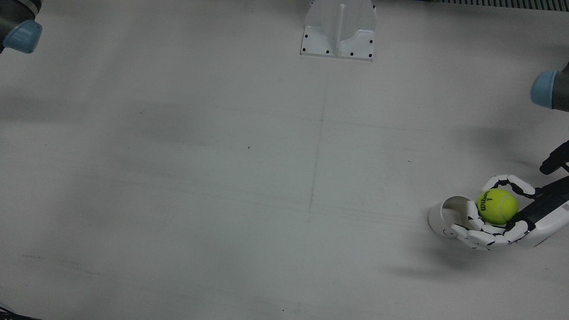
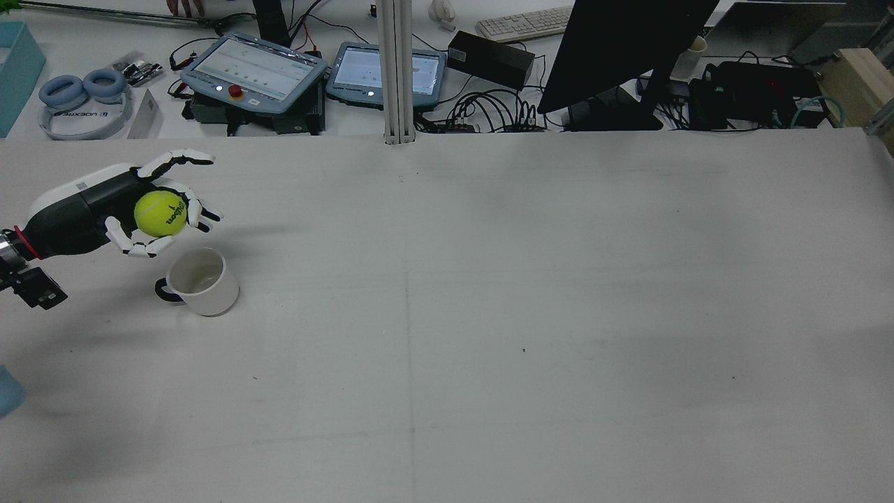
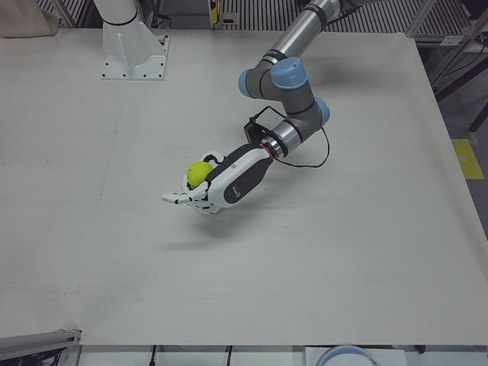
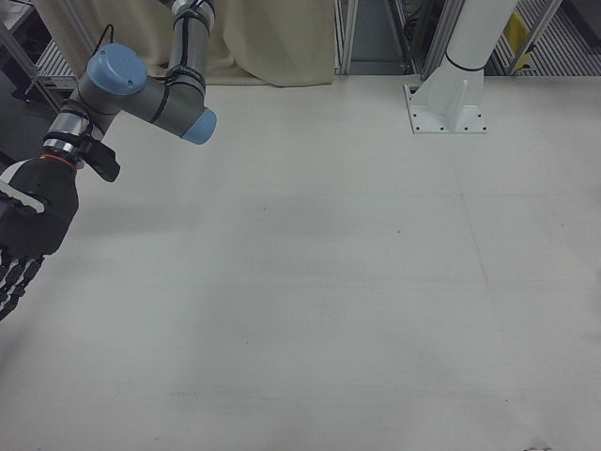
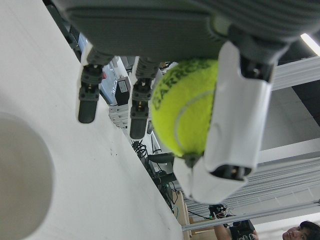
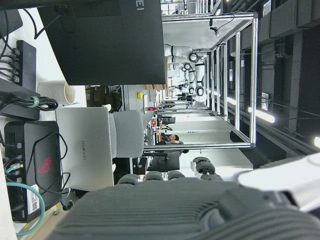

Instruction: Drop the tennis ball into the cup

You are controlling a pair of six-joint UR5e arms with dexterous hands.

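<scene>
Left hand (image 2: 105, 209) held level above surface (image 2: 489, 314), fingers (image 2: 150, 246) curled around tennis ball (image 2: 160, 213), just beside cup (image 2: 199, 281). Right hand (image 4: 23, 235): fingers open, empty.

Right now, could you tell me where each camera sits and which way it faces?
Front: overhead, straight down; left robot hand, ball, cup.
Rear: behind, forward; same three.
Left-front: opposite, left arm holding ball.
Right-front: opposite, right robot hand.
Left hand: ball, cup rim.
Right hand: across desks, own knuckles.
Front and rear share ball beside cup.
</scene>
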